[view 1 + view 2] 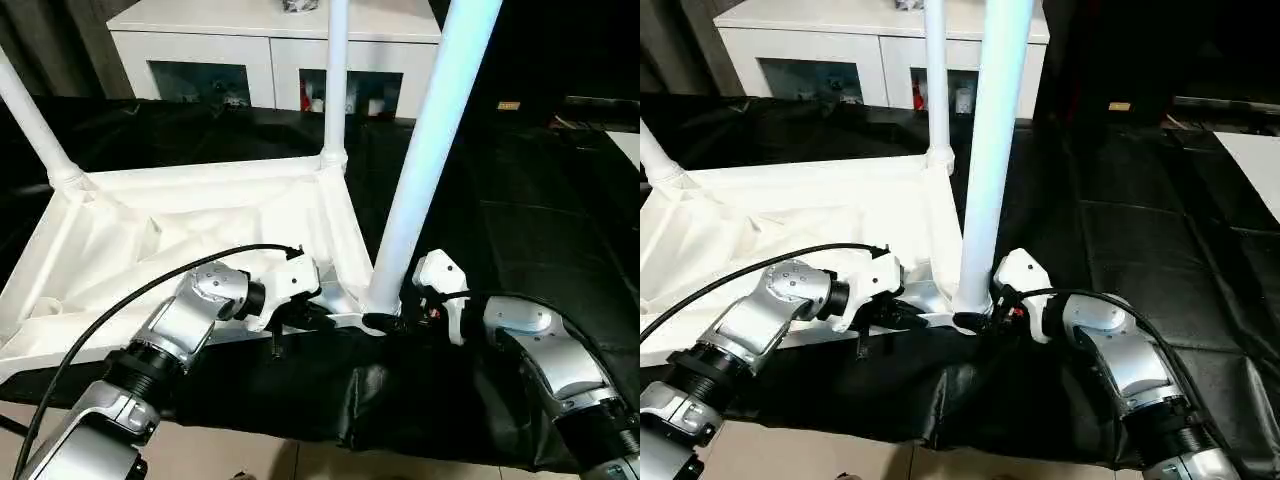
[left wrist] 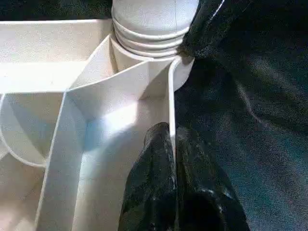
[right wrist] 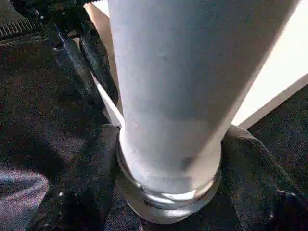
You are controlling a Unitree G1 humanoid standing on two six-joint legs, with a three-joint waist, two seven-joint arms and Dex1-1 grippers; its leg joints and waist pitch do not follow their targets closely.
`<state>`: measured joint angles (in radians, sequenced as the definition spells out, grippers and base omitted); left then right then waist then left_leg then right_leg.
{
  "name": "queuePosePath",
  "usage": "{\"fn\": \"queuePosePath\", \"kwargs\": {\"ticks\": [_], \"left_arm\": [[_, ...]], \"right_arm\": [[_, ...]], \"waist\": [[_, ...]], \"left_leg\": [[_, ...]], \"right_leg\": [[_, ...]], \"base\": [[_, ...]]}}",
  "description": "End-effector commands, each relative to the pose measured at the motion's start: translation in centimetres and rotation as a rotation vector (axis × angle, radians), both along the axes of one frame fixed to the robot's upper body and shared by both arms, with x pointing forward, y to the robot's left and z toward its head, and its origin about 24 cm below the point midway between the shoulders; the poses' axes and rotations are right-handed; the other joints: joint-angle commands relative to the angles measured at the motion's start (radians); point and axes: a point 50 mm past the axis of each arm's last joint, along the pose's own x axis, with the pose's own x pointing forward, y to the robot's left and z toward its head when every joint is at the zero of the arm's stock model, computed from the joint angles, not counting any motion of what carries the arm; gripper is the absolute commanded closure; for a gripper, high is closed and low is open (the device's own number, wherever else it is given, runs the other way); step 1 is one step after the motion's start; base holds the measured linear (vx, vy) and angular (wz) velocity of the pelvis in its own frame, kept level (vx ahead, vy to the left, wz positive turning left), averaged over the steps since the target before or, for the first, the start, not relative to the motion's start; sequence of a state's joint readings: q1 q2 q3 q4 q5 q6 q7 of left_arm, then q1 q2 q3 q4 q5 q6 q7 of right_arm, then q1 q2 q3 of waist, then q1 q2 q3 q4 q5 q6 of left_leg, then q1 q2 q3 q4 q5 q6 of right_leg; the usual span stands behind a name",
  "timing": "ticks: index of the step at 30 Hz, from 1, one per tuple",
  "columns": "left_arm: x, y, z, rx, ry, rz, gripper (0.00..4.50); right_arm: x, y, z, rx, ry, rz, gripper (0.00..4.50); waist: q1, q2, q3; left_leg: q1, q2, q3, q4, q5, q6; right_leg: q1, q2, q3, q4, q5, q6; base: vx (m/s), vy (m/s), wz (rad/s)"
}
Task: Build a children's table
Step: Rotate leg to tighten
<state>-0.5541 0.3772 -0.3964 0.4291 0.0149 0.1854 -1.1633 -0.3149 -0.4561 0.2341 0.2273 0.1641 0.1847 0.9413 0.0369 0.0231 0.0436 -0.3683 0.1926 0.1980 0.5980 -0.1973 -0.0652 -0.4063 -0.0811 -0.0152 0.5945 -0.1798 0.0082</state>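
The children's table lies upside down on black cloth, its ribbed white top facing up. Three white legs stand screwed into its corners: the near leg, a far one and one at the left. My left gripper is shut on the top's thin near rim, one finger on each side of the wall, just beside the near leg's socket. My right gripper reaches in from the right; its fingers press against both sides of the near leg's base.
A white cabinet with glass-fronted compartments stands behind the table. Black cloth covers the surface to the right and hangs in folds over the near edge. A black cable runs along my left forearm.
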Motion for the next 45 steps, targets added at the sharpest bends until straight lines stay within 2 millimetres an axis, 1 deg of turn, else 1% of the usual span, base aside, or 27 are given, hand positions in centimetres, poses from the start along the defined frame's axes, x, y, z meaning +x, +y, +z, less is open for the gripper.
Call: {"fn": "queuePosePath", "kwargs": {"ticks": [1,6,7,11,13,14,15,16,17,18,21,22,23,24,25,27,29,31,32,33,35,37,38,40,42,44,45], "left_arm": [[-0.5,-0.5,0.0,-0.006,0.013,-0.047,4.50],[-0.5,-0.4,-0.1,-0.001,0.018,-0.045,4.50],[-0.6,-0.4,-0.3,0.007,0.025,-0.034,4.50],[-0.3,-0.3,-0.6,0.021,0.028,0.010,4.50],[0.7,-0.8,-1.0,0.015,0.000,0.121,4.50],[1.5,-1.3,-1.1,0.010,-0.026,0.211,4.50],[1.5,-1.3,-1.1,0.010,-0.026,0.211,4.50],[2.1,-1.8,-1.2,0.004,-0.041,0.285,4.50],[2.2,-1.9,-1.2,0.004,-0.042,0.293,4.50],[3.2,-2.8,-1.1,-0.005,-0.065,0.398,4.50],[4.0,-3.7,-0.9,-0.009,-0.098,0.485,4.50],[4.3,-4.0,-0.8,-0.009,-0.110,0.509,4.50],[4.6,-4.6,-0.6,-0.013,-0.127,0.544,4.50],[4.9,-5.1,-0.3,-0.018,-0.146,0.559,4.50],[4.9,-5.1,-0.3,-0.018,-0.146,0.559,4.50],[5.2,-5.6,0.0,-0.022,-0.173,0.565,4.50],[5.3,-5.7,0.1,-0.020,-0.179,0.566,4.50],[5.4,-5.6,0.0,-0.008,-0.196,0.559,4.50],[5.4,-5.6,0.0,-0.006,-0.194,0.556,4.50],[5.4,-5.4,-0.1,0.001,-0.207,0.549,4.50],[5.4,-5.4,-0.1,0.005,-0.216,0.546,4.50],[5.4,-5.2,-0.2,0.007,-0.217,0.540,4.50],[5.3,-4.8,-0.3,0.011,-0.213,0.530,4.50],[5.1,-4.3,-0.4,0.015,-0.208,0.511,4.50],[5.0,-4.2,-0.5,0.016,-0.208,0.506,4.50],[4.4,-3.2,-0.7,0.018,-0.190,0.439,4.50],[4.4,-3.2,-0.7,0.018,-0.190,0.439,4.50]], "right_arm": [[0.2,-0.1,0.4,0.013,-0.009,0.009,1.72],[0.2,-0.1,0.3,0.019,-0.003,0.007,1.80],[0.3,-0.1,0.1,0.024,0.005,-0.030,1.80],[1.2,-0.3,-0.4,-0.005,-0.024,-0.135,1.81],[2.6,-0.6,-1.0,-0.003,-0.042,-0.362,1.81],[3.3,-0.6,-1.4,0.004,-0.041,-0.524,1.82],[3.3,-0.6,-1.4,0.004,-0.041,-0.524,1.82],[3.8,-0.6,-1.8,0.001,-0.034,-0.658,1.83],[3.9,-0.6,-1.8,0.001,-0.032,-0.671,1.83],[4.3,-0.1,-2.3,0.001,-0.016,-0.805,1.83],[4.7,1.0,-2.7,0.001,-0.002,-0.913,1.83],[4.8,1.3,-2.8,0.001,0.001,-0.935,1.83],[5.0,2.0,-2.8,-0.009,-0.003,-0.946,1.83],[5.2,2.7,-2.7,-0.015,-0.015,-0.933,1.83],[5.2,2.7,-2.7,-0.015,-0.015,-0.933,1.83],[5.5,3.7,-2.5,-0.016,-0.037,-0.903,1.83],[5.6,4.3,-2.2,0.005,-0.044,-0.887,1.83],[5.7,5.3,-1.2,0.090,-0.069,-0.830,1.83],[5.7,5.5,-0.8,0.109,-0.098,-0.807,1.27],[5.6,5.7,-0.5,0.119,-0.112,-0.778,1.13],[5.6,5.7,-0.4,0.120,-0.120,-0.763,1.11],[5.5,5.4,-0.2,0.117,-0.131,-0.757,0.79],[5.4,4.5,0.1,0.119,-0.137,-0.757,0.71],[5.3,3.4,0.4,0.120,-0.143,-0.744,0.59],[5.2,3.2,0.5,0.119,-0.142,-0.739,0.59],[4.4,1.2,1.1,0.114,-0.137,-0.611,0.59],[4.4,1.2,1.1,0.114,-0.137,-0.611,0.59]], "waist": [[-0.003,-0.011,-0.060],[-0.003,-0.011,-0.061],[-0.003,-0.010,-0.061],[-0.009,-0.011,-0.057],[-0.015,-0.015,-0.054],[-0.020,-0.012,-0.054],[-0.025,-0.014,-0.054],[-0.026,-0.015,-0.056],[-0.032,-0.012,-0.055],[-0.035,-0.014,-0.055],[-0.035,-0.014,-0.059],[-0.034,-0.015,-0.063],[-0.032,-0.015,-0.063],[-0.030,-0.013,-0.067],[-0.030,-0.013,-0.067],[-0.026,-0.014,-0.069],[-0.025,-0.014,-0.068],[-0.023,-0.015,-0.065],[-0.023,-0.015,-0.064],[-0.021,-0.014,-0.064],[-0.020,-0.014,-0.063],[-0.025,-0.016,-0.062],[-0.028,-0.018,-0.061],[-0.029,-0.017,-0.062],[-0.029,-0.018,-0.062],[-0.025,-0.015,-0.064],[-0.025,-0.016,-0.064]], "left_leg": [[0.011,0.031,-0.011,-0.070,-0.173,0.072],[0.010,0.030,-0.011,-0.069,-0.160,0.079],[0.011,0.030,-0.011,-0.069,-0.162,0.079],[0.011,0.029,-0.012,-0.073,-0.203,0.056],[0.009,0.027,-0.011,-0.074,-0.221,0.040],[0.011,0.025,-0.014,-0.077,-0.240,0.020],[0.013,0.022,-0.016,-0.078,-0.258,0.000],[0.014,0.023,-0.019,-0.078,-0.261,-0.004],[0.014,0.022,-0.018,-0.079,-0.267,-0.007],[0.013,0.022,-0.018,-0.078,-0.265,-0.006],[0.013,0.018,-0.016,-0.075,-0.239,-0.001],[0.010,0.017,-0.015,-0.073,-0.212,0.005],[0.008,0.017,-0.016,-0.073,-0.199,0.010],[0.008,0.016,-0.014,-0.068,-0.163,0.026],[0.007,0.015,-0.013,-0.067,-0.154,0.032],[0.004,0.015,-0.012,-0.063,-0.118,0.066],[0.005,0.017,-0.011,-0.063,-0.120,0.080],[0.007,0.018,-0.011,-0.065,-0.146,0.082],[0.007,0.020,-0.012,-0.067,-0.156,0.076],[0.008,0.021,-0.012,-0.068,-0.161,0.072],[0.006,0.019,-0.013,-0.068,-0.166,0.072],[0.003,0.020,-0.016,-0.072,-0.170,0.067],[0.004,0.019,-0.015,-0.071,-0.179,0.066],[0.005,0.021,-0.015,-0.070,-0.177,0.068],[0.004,0.022,-0.014,-0.070,-0.166,0.074],[0.003,0.023,-0.015,-0.067,-0.150,0.094],[0.002,0.023,-0.012,-0.065,-0.137,0.104]], "right_leg": [[0.046,-0.041,0.022,-0.056,-0.117,-0.259],[0.048,-0.040,0.021,-0.054,-0.096,-0.265],[0.047,-0.040,0.021,-0.054,-0.099,-0.265],[0.044,-0.040,0.021,-0.061,-0.174,-0.252],[0.041,-0.039,0.022,-0.066,-0.218,-0.238],[0.040,-0.040,0.020,-0.068,-0.267,-0.227],[0.037,-0.038,0.019,-0.073,-0.308,-0.209],[0.040,-0.039,0.019,-0.073,-0.314,-0.201],[0.035,-0.038,0.021,-0.075,-0.312,-0.196],[0.035,-0.037,0.022,-0.075,-0.301,-0.195],[0.035,-0.038,0.024,-0.075,-0.265,-0.199],[0.039,-0.037,0.024,-0.072,-0.221,-0.205],[0.042,-0.037,0.023,-0.068,-0.196,-0.209],[0.045,-0.036,0.022,-0.062,-0.121,-0.225],[0.046,-0.035,0.022,-0.061,-0.103,-0.231],[0.051,-0.038,0.021,-0.056,-0.041,-0.249],[0.052,-0.040,0.020,-0.058,-0.047,-0.255],[0.051,-0.041,0.020,-0.063,-0.092,-0.251],[0.051,-0.041,0.020,-0.064,-0.111,-0.247],[0.050,-0.041,0.020,-0.064,-0.122,-0.245],[0.051,-0.040,0.020,-0.065,-0.127,-0.237],[0.054,-0.041,0.018,-0.064,-0.133,-0.230],[0.053,-0.041,0.018,-0.067,-0.151,-0.224],[0.051,-0.041,0.020,-0.066,-0.151,-0.226],[0.051,-0.040,0.020,-0.065,-0.135,-0.231],[0.059,-0.040,0.019,-0.061,-0.085,-0.244],[0.055,-0.039,0.021,-0.058,-0.062,-0.251]], "base": [[0.000,0.000,0.00],[0.000,0.000,0.00],[0.000,0.000,0.00],[0.000,0.000,0.00],[0.000,0.000,0.00],[0.000,0.000,0.00],[0.000,0.000,0.00],[0.000,0.000,0.00],[0.000,0.000,0.00],[0.000,0.000,0.00],[0.000,0.000,0.00],[0.000,0.000,0.00],[0.000,0.000,0.00],[0.000,0.000,0.00],[0.000,0.000,0.00],[0.000,0.000,0.00],[0.000,0.000,0.00],[0.000,0.000,0.00],[0.000,0.000,0.00],[0.000,0.000,0.00],[0.000,0.000,0.00],[0.000,0.000,0.00],[0.000,0.000,0.00],[0.000,0.000,0.00],[0.000,0.000,0.00],[0.000,0.000,0.00],[0.000,0.000,0.00]]}}
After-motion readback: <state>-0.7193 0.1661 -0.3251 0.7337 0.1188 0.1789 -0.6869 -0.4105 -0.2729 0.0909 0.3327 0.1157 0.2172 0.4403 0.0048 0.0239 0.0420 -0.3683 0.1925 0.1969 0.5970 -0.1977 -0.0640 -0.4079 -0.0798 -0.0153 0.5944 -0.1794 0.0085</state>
